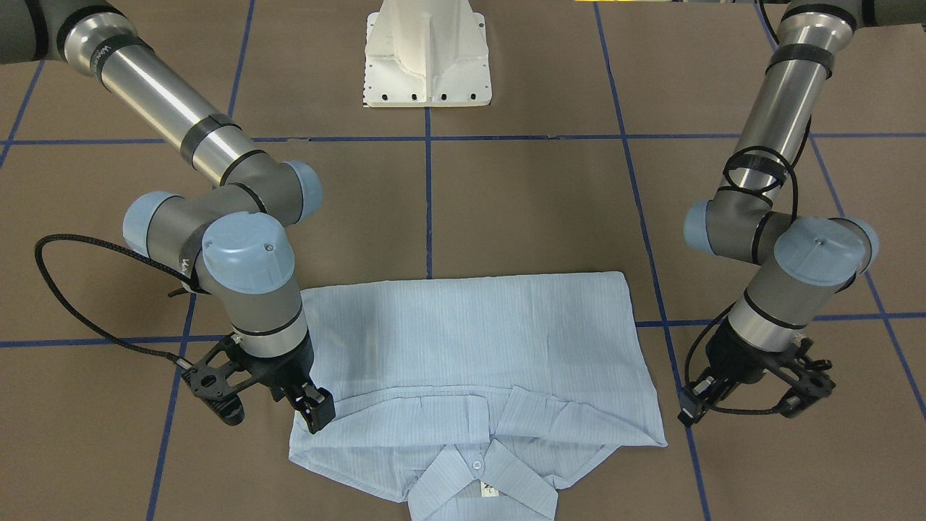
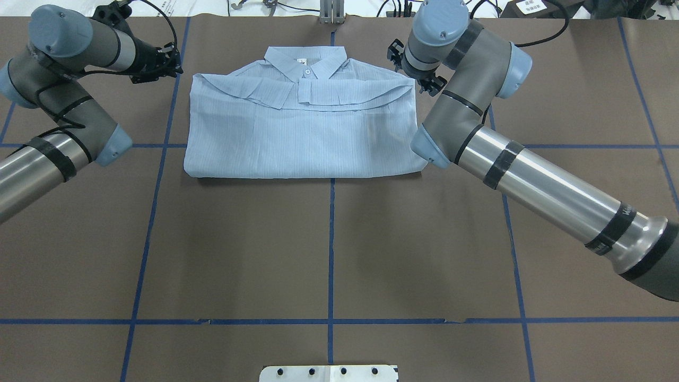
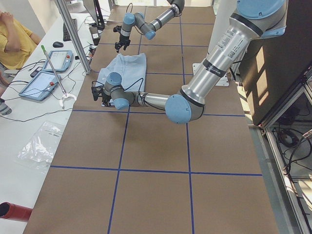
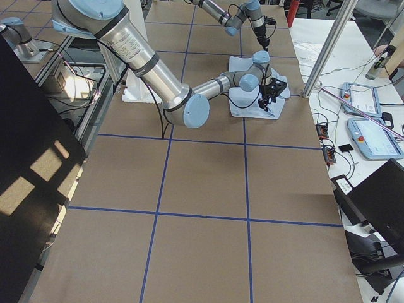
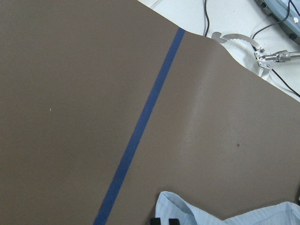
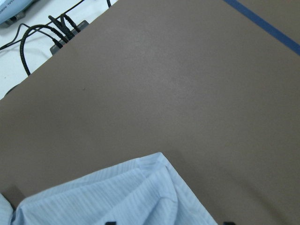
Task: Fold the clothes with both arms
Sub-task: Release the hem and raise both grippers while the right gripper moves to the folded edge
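The pale blue shirt (image 1: pixel 477 347) lies folded into a flat rectangle on the brown table, collar and neck label away from the robot; it also shows in the overhead view (image 2: pixel 302 132). My right gripper (image 1: pixel 317 416) hangs over the shirt's shoulder edge (image 6: pixel 117 197), jaws wide open around the corner, holding nothing. It shows in the overhead view (image 2: pixel 419 79) too. My left gripper (image 1: pixel 687 416) is beside the opposite shoulder corner, just off the cloth (image 5: pixel 234 215). Its fingertips (image 5: pixel 157 220) stand close together, slightly open and empty. The overhead view (image 2: pixel 175 66) shows it left of the shirt.
The white pedestal base (image 1: pixel 427 58) stands at the robot's side of the table. Blue tape lines (image 2: pixel 331 254) cross the brown surface. Beyond the far table edge are cables and tablets (image 3: pixel 48 73) and a seated person (image 3: pixel 14 39).
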{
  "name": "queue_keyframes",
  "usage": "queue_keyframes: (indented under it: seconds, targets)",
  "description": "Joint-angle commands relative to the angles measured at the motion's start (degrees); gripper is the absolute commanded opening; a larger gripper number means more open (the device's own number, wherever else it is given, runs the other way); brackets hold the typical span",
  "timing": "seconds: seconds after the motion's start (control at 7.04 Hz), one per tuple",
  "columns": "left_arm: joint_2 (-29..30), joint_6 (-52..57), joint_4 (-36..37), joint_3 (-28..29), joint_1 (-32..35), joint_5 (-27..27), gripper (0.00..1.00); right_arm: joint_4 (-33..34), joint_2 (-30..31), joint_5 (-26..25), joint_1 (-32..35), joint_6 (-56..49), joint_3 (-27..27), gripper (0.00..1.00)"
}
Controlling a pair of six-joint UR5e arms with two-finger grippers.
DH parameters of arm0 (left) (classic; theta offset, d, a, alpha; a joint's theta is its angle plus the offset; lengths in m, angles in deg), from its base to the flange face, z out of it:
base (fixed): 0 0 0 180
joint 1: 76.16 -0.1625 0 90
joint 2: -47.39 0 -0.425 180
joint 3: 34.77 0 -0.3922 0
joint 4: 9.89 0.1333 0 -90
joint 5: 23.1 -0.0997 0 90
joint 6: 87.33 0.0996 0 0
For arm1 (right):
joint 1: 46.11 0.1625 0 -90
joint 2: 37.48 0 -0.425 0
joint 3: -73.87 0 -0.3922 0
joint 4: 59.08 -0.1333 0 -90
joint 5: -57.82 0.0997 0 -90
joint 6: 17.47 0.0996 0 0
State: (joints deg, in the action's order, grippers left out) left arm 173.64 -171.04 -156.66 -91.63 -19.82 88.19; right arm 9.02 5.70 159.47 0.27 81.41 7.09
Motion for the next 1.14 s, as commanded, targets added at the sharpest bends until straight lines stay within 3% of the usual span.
queue_keyframes:
  seconds: [0.0,0.43,0.71,0.85,0.99]
  targets:
    - [-1.0,0.0,-0.4,-0.9,0.2,0.0,0.32,0.6,9.6,1.0,-4.0,2.0,-13.6,0.86]
    - [-1.9,0.3,-0.5,-2.5,0.1,-0.1,0.32,-0.1,21.4,1.2,-8.5,6.7,-25.0,0.86]
    - [-3.6,0.4,-0.5,-4.7,0.1,0.0,0.32,-0.3,21.0,1.0,-9.8,6.8,-24.1,0.82]
    - [-4.9,0.5,-0.5,-5.8,0.1,0.0,0.32,-0.2,20.6,0.8,-9.8,6.8,-23.8,0.72]
    - [-5.0,2.0,-0.5,-5.8,0.2,-0.1,0.32,-0.2,20.2,0.7,-9.8,6.8,-23.6,0.68]
